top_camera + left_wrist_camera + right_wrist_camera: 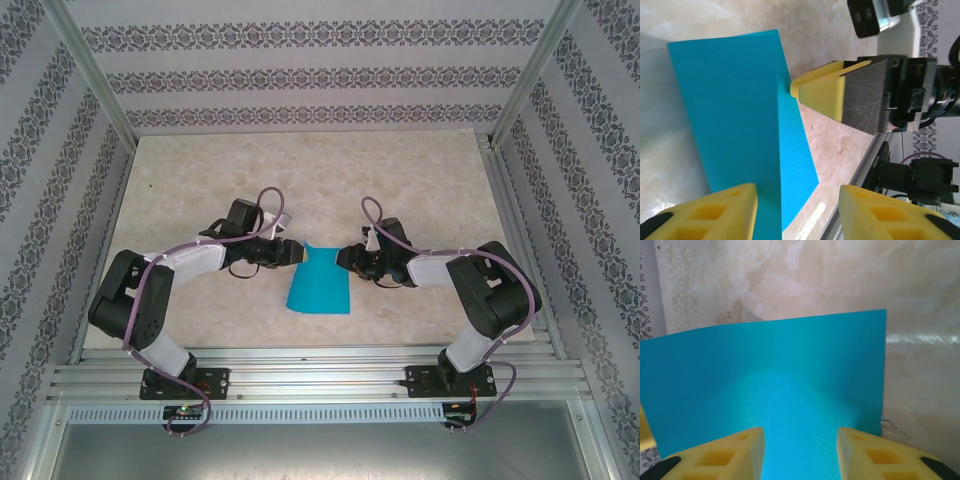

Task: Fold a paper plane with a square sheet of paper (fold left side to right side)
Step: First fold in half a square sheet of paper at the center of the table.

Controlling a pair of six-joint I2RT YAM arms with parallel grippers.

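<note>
The square sheet of paper, bright cyan-blue, lies on the marble table between my two grippers, with one layer doubled over another. In the left wrist view the darker upper layer of the paper overlaps a brighter strip along its right side. My left gripper is at the sheet's far left corner; its yellow fingers stand open, one over the paper. My right gripper is at the far right corner, open with the paper spreading under and ahead of the gap. Its finger touches the paper's edge.
The marble tabletop stretches behind the paper. An aluminium rail runs along the near edge just below the sheet. Patterned walls and metal frame posts close in the left, right and back sides.
</note>
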